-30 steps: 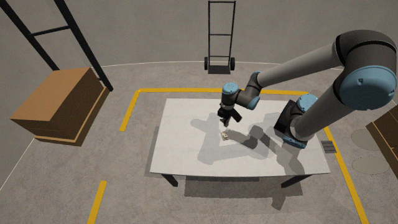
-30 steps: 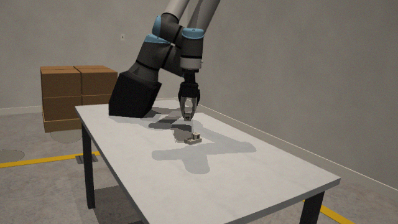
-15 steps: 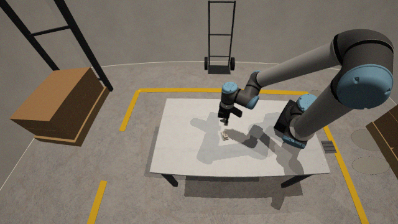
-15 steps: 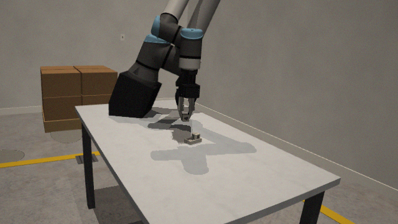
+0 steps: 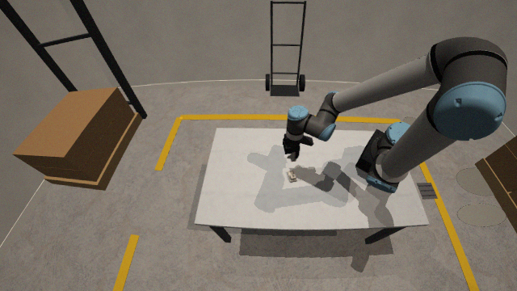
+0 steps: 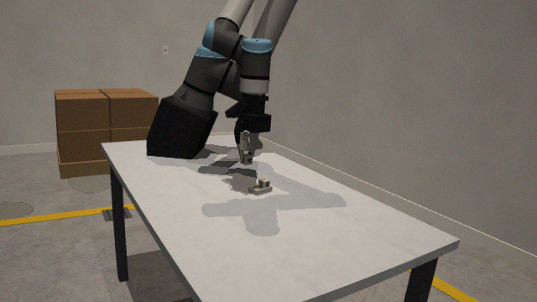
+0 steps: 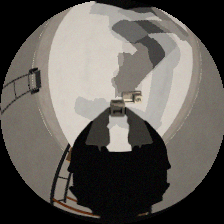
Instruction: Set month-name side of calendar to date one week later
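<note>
1. The claw (image 6: 247,158) hangs above the tabletop (image 6: 319,247), pinching one small date cube (image 7: 118,107) between narrow fingers.
2. The tray (image 6: 259,190) with the other cube (image 6: 264,183) sits nearby.
3. Judged light, rigid and possibly slick, the cube wants a grip on opposite flat faces.

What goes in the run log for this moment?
gripper: shut on cube | height: above table, off the tray | tray: one cube in it

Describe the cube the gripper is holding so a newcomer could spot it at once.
Start at the white table, then follow the arm down to the gripper above its middle. The small pale cube is pinched between the fingertips, in the air; the other cube sits in the tray below.
</note>
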